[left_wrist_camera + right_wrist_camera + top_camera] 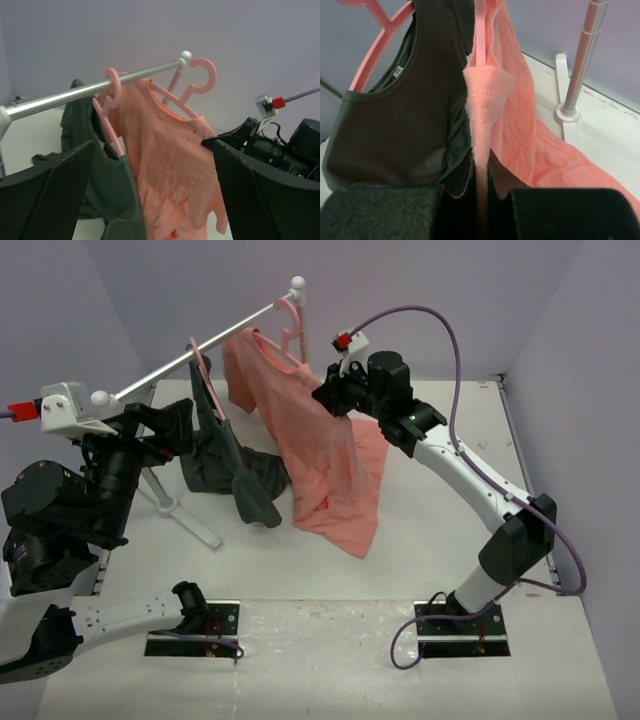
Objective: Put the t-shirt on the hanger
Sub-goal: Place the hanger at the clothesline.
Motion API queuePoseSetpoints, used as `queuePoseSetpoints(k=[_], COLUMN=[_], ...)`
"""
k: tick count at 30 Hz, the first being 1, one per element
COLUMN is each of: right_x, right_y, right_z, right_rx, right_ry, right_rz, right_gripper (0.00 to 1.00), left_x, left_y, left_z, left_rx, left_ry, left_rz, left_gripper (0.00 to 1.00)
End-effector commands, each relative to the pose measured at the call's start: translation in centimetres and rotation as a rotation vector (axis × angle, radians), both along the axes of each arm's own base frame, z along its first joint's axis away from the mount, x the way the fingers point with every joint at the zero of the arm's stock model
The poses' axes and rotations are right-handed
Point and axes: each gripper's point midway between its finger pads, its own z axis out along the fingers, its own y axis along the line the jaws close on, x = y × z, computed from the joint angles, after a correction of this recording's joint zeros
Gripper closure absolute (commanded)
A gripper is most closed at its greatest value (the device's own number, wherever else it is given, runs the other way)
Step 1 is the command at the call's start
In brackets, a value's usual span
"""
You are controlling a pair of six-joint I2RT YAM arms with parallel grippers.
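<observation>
This is a robot test cell in a lab. A bare white bench [420, 540] is boxed in by plain lilac walls [420, 280], with two arms bolted to its near edge. On it stands only a small metal garment rail [215, 338], with cabling [455, 360] looping beside it.

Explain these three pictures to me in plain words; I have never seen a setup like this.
Two robot arms are bolted to a white table. One picture looks down from above; the other two come from cameras on each wrist. A metal rail carries a dark grey garment on one pink hanger. The salmon t-shirt drapes over the hanger, whose hook is not on the rail. The right gripper pinches a strip of the t-shirt's fabric. The left gripper is open, holding nothing.
</observation>
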Motion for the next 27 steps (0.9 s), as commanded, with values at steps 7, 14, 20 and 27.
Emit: queuePoseSetpoints(k=[7,14,20,27], right_x=[3.8,5.7,6.0,4.7], right_y=[4.9,6.4,6.8,4.6], right_z=[3.3,2.8,0.1,-1.1], right_rx=[0.058,0.014,-0.044,-0.067], right_ry=[-0.079,-0.092,-0.079,-0.090], right_rz=[0.067,0.080,0.080,0.036], right_gripper=[1.00,1.00,1.00,0.40], left_x=[-0.9,-0.5,-0.4,0.7], left_y=[5.7,5.2,5.3,4.2], left_z=[-3.4,-4.6,-4.8,-5.5], left_rx=[0.107,0.134,0.128,0.208], left_ry=[0.069,0.052,0.059,0.106], left_rz=[0.221,0.220,0.233,0.270], left_gripper=[0.00,0.00,0.00,0.00])
